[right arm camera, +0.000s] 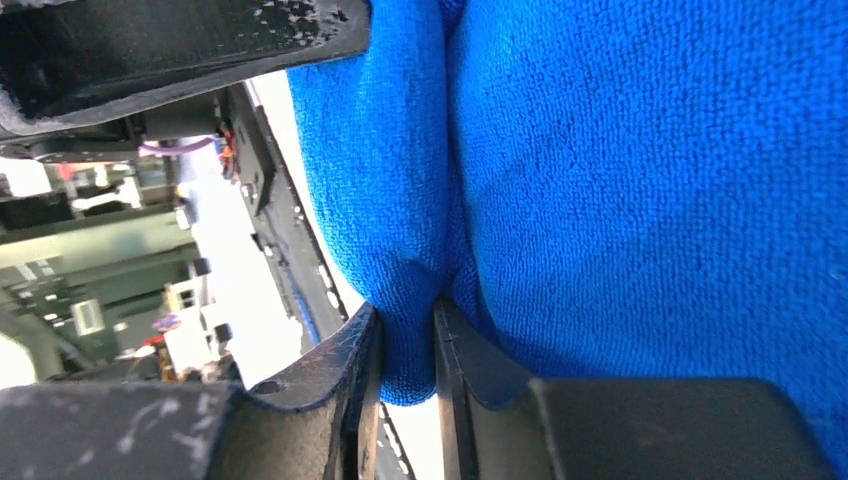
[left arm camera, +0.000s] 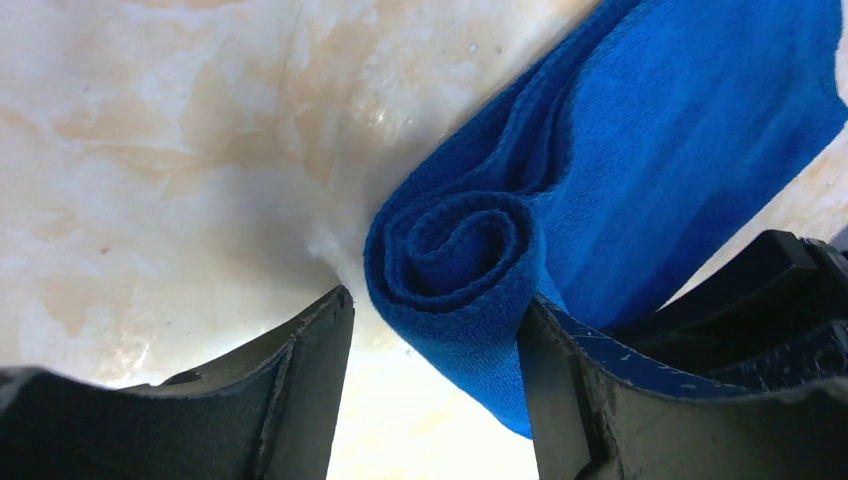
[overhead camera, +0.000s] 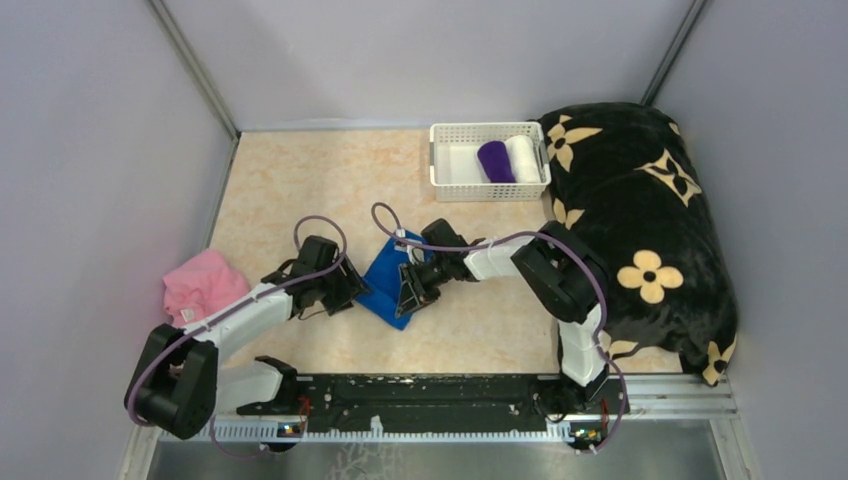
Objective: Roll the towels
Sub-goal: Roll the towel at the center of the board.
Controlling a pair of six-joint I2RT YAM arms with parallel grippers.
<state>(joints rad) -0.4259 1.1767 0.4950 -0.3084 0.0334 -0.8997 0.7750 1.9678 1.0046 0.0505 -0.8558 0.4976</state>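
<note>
- A pink cloth (overhead camera: 203,283) lies bunched at the table's (overhead camera: 300,180) left edge, just beyond the left arm's elbow.
- The left gripper (overhead camera: 345,285) sits low at the blue towel's (overhead camera: 388,283) left end, well apart from the pink cloth.
- From the left wrist, its fingers (left arm camera: 310,400) stand wide on either side of the blue towel's (left arm camera: 600,170) rolled end. The right finger touches the roll; a sliver of table shows between the roll and the left finger. The jaws are open, not squeezing.
- That rolled end shows a loose spiral of about two turns, its terry edges bright and thick. The rest of the strip runs away flat and folded lengthwise over the marbled beige top.
- In the overhead view the blue towel lies mid-table between the two grippers, angled, a short wedge of colour.
- The right gripper (overhead camera: 412,283) meets the towel from the right. Its wrist camera shows the fingers (right arm camera: 365,380) nearly together with a narrow fold of blue towel (right arm camera: 640,200) pinched between the tips.
- At the far edge stands a white basket (overhead camera: 445,170) holding a purple towel (overhead camera: 495,161) and a white towel (overhead camera: 523,158), both rolled, side by side and touching.
- A black blanket (overhead camera: 640,220) with beige flowers is heaped along the right side, against the basket.
</note>
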